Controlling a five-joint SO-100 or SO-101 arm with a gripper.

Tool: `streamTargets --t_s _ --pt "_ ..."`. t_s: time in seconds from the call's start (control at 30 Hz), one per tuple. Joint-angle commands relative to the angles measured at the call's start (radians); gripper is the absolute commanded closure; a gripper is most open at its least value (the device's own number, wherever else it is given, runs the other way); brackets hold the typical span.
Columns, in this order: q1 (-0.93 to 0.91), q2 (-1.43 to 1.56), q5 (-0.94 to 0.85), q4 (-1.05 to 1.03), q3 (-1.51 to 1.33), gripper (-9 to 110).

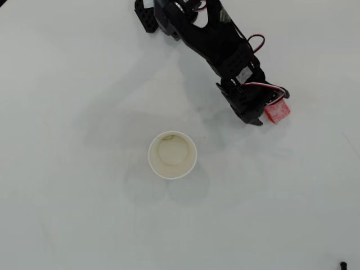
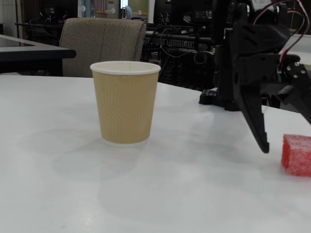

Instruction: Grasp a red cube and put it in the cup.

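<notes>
A black claw (image 1: 269, 115) hangs open around a red cube (image 2: 297, 154) on the white desk (image 1: 84, 214). A tan paper cup (image 2: 125, 102) stands well apart, empty; no writing is readable.

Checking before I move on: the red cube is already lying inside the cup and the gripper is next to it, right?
Not quite. The red cube lies on the table, right of the cup in the overhead view, whose inside shows no cube. The gripper is indeed next to the cube.

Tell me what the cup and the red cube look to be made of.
The cup: paper, going by its matte tan ribbed wall, thin rolled white rim and cream inside. The red cube: unclear, perhaps foam or a sugared jelly; its surface looks whitish, frosted and grainy, with soft edges.
</notes>
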State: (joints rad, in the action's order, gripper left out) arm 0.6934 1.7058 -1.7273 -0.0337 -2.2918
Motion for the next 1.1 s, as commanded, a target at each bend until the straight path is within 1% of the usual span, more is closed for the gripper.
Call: streamTargets --t_s 0.0,0.4,0.57,0.7,0.97,1.07 --pt "-0.015 0.009 0.006 0.023 -0.009 69" --pt "-0.021 0.017 0.008 0.031 -0.017 71" --pt "-0.021 0.017 0.008 0.031 -0.015 83" --pt "-0.023 0.018 0.008 0.029 -0.015 85" --pt "-0.025 0.023 0.008 0.029 -0.011 85" --pt "-0.020 0.040 0.008 0.021 -0.009 75"
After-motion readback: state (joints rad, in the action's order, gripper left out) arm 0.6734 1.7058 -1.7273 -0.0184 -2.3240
